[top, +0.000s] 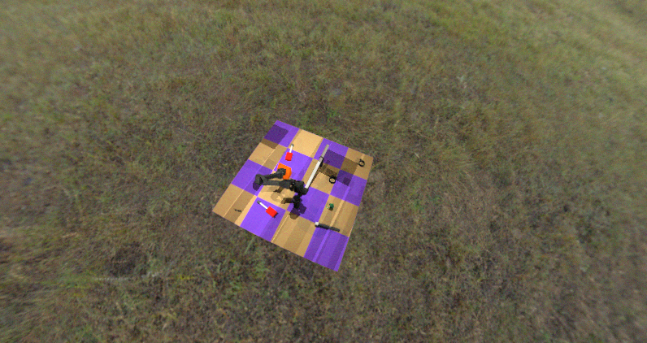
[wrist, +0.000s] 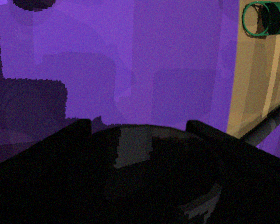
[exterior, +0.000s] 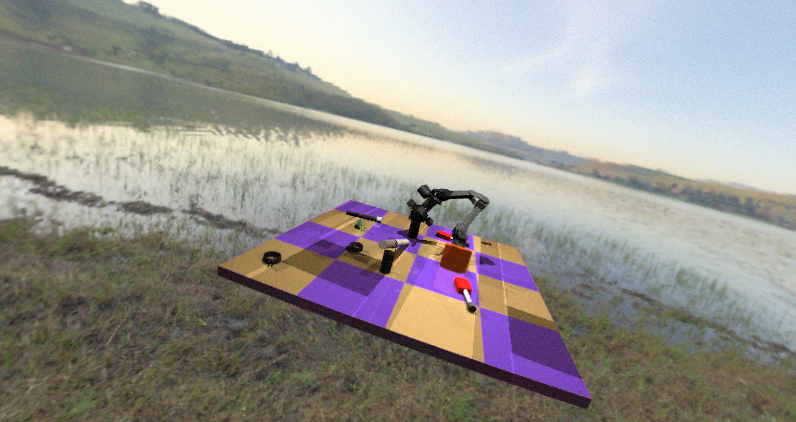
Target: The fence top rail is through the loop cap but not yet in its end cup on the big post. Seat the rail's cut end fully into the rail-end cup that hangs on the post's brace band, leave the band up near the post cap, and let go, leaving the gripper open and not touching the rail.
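The pale grey top rail (top: 315,168) (exterior: 394,243) runs level through the loop cap on the short dark line post (exterior: 387,261). The dark big post (top: 296,201) (exterior: 413,230) stands at the rail's other end. My gripper (top: 299,190) (exterior: 416,214) (wrist: 139,131) sits at the top of that post. It is shut on a round black part (wrist: 144,183) that looks like the rail-end cup on the brace band. The rail's end lies apart from it. The band's height is hidden.
The checkered board (top: 326,254) (exterior: 434,324) carries an orange box (top: 284,171) (exterior: 455,257), two red-handled tools (top: 271,211) (exterior: 462,285), two black rings (top: 361,162) (exterior: 271,257), a green ring piece (top: 330,206) (wrist: 264,18) and a black rod (top: 327,226) (exterior: 363,215). Grass surrounds the board.
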